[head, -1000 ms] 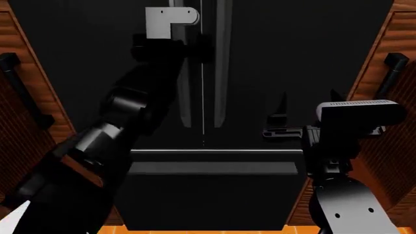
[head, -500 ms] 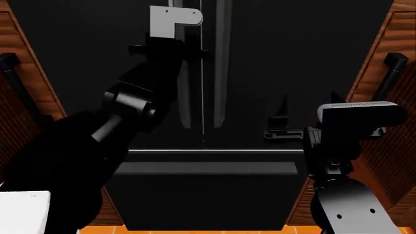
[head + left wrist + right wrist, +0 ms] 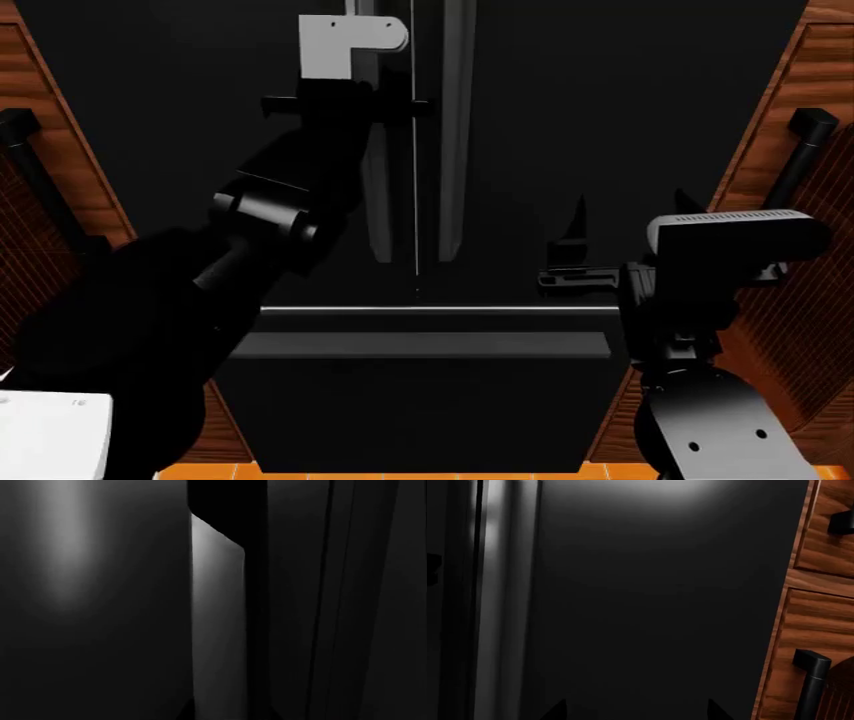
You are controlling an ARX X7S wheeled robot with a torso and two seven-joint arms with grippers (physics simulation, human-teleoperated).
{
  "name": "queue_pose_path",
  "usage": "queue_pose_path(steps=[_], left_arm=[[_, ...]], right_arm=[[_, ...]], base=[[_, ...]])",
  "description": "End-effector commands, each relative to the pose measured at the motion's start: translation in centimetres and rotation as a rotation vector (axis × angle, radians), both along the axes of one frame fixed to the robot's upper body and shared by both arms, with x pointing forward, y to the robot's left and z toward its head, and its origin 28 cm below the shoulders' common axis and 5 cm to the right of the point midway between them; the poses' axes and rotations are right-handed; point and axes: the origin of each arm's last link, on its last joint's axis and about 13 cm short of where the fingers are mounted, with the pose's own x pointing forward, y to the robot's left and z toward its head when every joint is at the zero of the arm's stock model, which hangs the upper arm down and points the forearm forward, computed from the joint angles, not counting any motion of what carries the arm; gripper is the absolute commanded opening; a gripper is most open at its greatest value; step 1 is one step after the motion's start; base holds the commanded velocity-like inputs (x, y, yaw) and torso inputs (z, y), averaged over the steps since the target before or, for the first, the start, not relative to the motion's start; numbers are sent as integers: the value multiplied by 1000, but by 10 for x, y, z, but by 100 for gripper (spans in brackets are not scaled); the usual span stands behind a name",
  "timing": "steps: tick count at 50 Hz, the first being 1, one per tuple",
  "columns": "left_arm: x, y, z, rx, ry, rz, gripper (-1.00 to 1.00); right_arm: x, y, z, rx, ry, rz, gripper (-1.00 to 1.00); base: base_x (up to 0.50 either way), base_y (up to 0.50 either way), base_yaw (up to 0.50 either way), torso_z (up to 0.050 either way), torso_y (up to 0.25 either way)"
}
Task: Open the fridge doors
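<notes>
Left gripper (image 3: 350, 105) at the fridge doors (image 3: 561, 120), both shut.
Right gripper (image 3: 577, 250) hovers apart, above the drawer (image 3: 427, 400).

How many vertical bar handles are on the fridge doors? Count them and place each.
2: the left door's handle at the left gripper, and the right door's handle just across the centre seam.

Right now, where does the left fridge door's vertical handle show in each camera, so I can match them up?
Head view: left door handle, just left of the door seam, upper part hidden behind the left gripper.
Left wrist view: the lit grey vertical strip looks like it, very close.
Right wrist view: only one handle shows; cannot tell whose.
Shared landmark: glossy black fridge doors.
</notes>
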Motion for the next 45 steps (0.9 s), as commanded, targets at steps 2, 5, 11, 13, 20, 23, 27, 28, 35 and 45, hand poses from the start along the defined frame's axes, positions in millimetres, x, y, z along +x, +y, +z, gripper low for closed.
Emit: queue_pose_path(steps=[2, 5, 11, 13, 20, 23, 27, 28, 35, 45], left_arm=[[4, 11, 6, -145, -45, 115, -100], [4, 11, 5, -148, -47, 111, -100], [-11, 14, 3, -168, -87, 133, -100], [-15, 14, 4, -170, -94, 135, -100], [-39, 16, 4, -182, -117, 114, -100], [-56, 17, 3, -185, -120, 95, -100], [-71, 21, 3, -186, -131, 79, -100], [-73, 22, 3, -185, -134, 78, -100], [-92, 33, 2, -210, -146, 59, -100], [-118, 48, 1, -217, -158, 31, -100]], right_arm=[[-2, -1, 0, 19, -4, 12, 100], [-2, -1, 0, 20, -4, 13, 100], [-1, 0, -1, 23, -1, 15, 100], [0, 0, -1, 22, -2, 15, 100], [-1, -1, -1, 25, -4, 16, 100], [-1, -1, -2, 28, -3, 15, 100], [-2, -1, -2, 29, -5, 15, 100], [-2, -1, -2, 29, -5, 15, 100], [-2, 0, -3, 30, -7, 19, 100], [-4, 1, -3, 29, -8, 22, 100]], base=[[0, 2, 5, 0, 0], [0, 2, 5, 0, 3], [0, 3, 5, 0, 0], [0, 2, 5, 0, 0], [0, 2, 5, 0, 1], [0, 1, 5, 0, 0], [0, 2, 5, 0, 0], [0, 3, 5, 0, 0], [0, 1, 4, 0, 1], [0, 1, 2, 0, 0]])
